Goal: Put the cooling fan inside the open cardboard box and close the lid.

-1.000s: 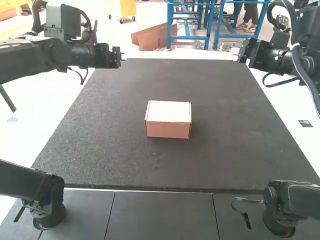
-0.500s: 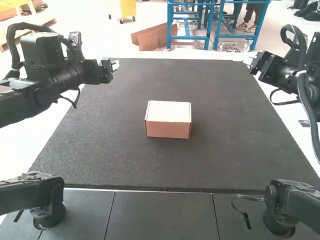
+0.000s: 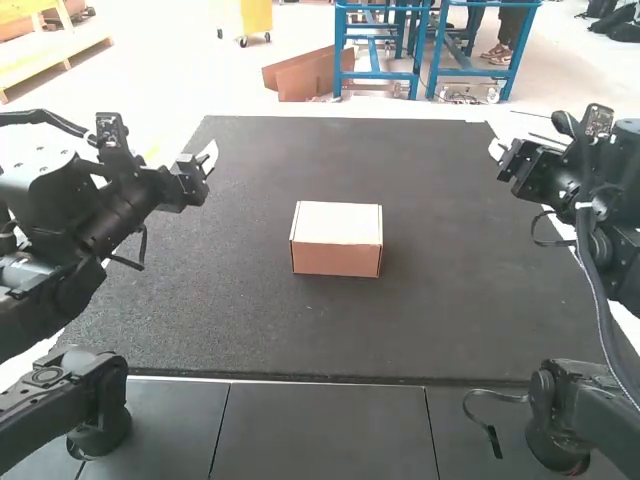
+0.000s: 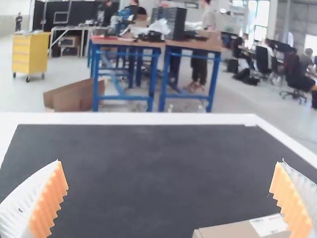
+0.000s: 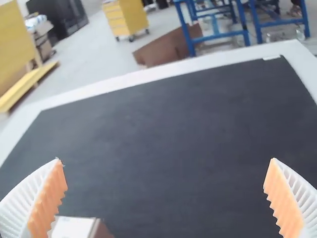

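Cardboard box (image 3: 336,238) closed, at centre of black mat (image 3: 450,300). Left gripper (image 3: 198,160) spread wide, empty, over mat's left edge. Right gripper (image 3: 503,158) spread wide, empty, over right edge. Both well apart from box.

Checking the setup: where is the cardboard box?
In the high view the cardboard box sits closed at the middle of the black mat, with nothing touching it.

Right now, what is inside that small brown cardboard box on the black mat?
The small brown cardboard box has its lid lying flat and shut. Closed walls and lid cover the inside, so its contents cannot be told.
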Robot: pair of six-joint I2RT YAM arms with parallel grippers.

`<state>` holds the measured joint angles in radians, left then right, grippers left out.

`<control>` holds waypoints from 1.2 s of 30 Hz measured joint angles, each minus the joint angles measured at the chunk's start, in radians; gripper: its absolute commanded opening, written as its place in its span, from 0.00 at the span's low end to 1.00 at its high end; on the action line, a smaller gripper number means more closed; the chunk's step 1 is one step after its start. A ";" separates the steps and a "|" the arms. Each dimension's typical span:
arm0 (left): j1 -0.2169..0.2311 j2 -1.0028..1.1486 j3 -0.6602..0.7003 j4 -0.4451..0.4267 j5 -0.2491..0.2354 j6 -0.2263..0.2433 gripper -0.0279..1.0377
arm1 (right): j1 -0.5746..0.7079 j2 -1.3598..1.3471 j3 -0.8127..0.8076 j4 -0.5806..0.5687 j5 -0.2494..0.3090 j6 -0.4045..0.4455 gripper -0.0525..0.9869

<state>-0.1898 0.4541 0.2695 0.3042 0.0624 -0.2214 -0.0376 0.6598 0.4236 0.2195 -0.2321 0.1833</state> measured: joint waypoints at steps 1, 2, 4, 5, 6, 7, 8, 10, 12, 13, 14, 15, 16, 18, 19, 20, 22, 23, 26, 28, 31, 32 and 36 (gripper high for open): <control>0.000 -0.025 -0.015 0.000 -0.009 0.002 0.93 | 0.000 0.000 -0.016 0.014 0.008 -0.005 0.93; 0.000 -0.049 -0.029 -0.005 -0.018 0.004 0.93 | 0.000 0.000 -0.031 0.023 0.015 -0.012 0.93; 0.000 -0.098 -0.057 -0.027 -0.040 0.007 0.93 | 0.001 0.000 -0.061 0.039 0.032 -0.026 0.93; 0.000 -0.122 -0.071 -0.042 -0.050 0.008 0.93 | 0.001 0.000 -0.075 0.050 0.039 -0.034 0.93; 0.000 -0.151 -0.086 -0.056 -0.060 0.008 0.93 | 0.001 0.000 -0.088 0.058 0.045 -0.041 0.93; 0.000 -0.179 -0.100 -0.069 -0.067 0.008 0.93 | 0.001 0.000 -0.099 0.063 0.050 -0.048 0.93; 0.000 -0.209 -0.112 -0.083 -0.072 0.008 0.93 | 0.001 0.000 -0.111 0.068 0.055 -0.054 0.93; 0.000 -0.273 -0.131 -0.102 -0.082 0.008 0.93 | 0.001 -0.001 -0.130 0.082 0.061 -0.064 0.93; 0.000 -0.326 -0.138 -0.108 -0.087 0.012 0.93 | 0.001 -0.010 -0.146 0.093 0.066 -0.073 0.93; 0.000 -0.346 -0.138 -0.109 -0.090 0.015 0.93 | 0.001 -0.018 -0.155 0.099 0.066 -0.077 0.93; 0.000 -0.364 -0.138 -0.113 -0.090 0.019 0.93 | 0.002 -0.028 -0.164 0.107 0.068 -0.081 0.93; 0.000 -0.376 -0.138 -0.114 -0.092 0.024 0.93 | 0.003 -0.037 -0.172 0.113 0.071 -0.085 0.93; 0.000 -0.383 -0.138 -0.113 -0.091 0.032 0.93 | 0.005 -0.048 -0.180 0.115 0.072 -0.090 0.93; 0.000 -0.387 -0.138 -0.097 -0.090 0.057 0.93 | 0.015 -0.071 -0.197 0.117 0.076 -0.099 0.93; 0.000 -0.388 -0.138 -0.093 -0.089 0.070 0.93 | 0.023 -0.082 -0.205 0.117 0.077 -0.102 0.93; 0.000 -0.390 -0.138 -0.095 -0.088 0.082 0.93 | 0.031 -0.095 -0.213 0.116 0.079 -0.106 0.93; 0.000 -0.397 -0.140 -0.106 -0.080 0.103 0.93 | 0.046 -0.124 -0.232 0.115 0.080 -0.115 0.93; 0.000 -0.402 -0.144 -0.107 -0.076 0.111 0.93 | 0.052 -0.140 -0.241 0.113 0.080 -0.119 0.93; 0.000 -0.426 -0.158 -0.120 -0.061 0.144 0.93 | 0.069 -0.186 -0.271 0.095 0.080 -0.129 0.93; 0.000 -0.438 -0.172 -0.145 -0.055 0.159 0.93 | 0.080 -0.213 -0.291 0.080 0.079 -0.133 0.93; 0.002 -0.442 -0.203 -0.158 -0.066 0.187 0.93 | 0.095 -0.256 -0.323 0.058 0.080 -0.137 0.93; 0.004 -0.442 -0.215 -0.144 -0.070 0.195 0.93 | 0.098 -0.269 -0.334 0.055 0.080 -0.138 0.93; 0.023 -0.442 -0.252 -0.125 -0.078 0.205 0.93 | 0.106 -0.304 -0.364 0.053 0.079 -0.141 0.93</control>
<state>-0.1673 0.0120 0.0174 0.1791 -0.0154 -0.0166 0.0681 0.3553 0.0593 0.2726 -0.1528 0.0425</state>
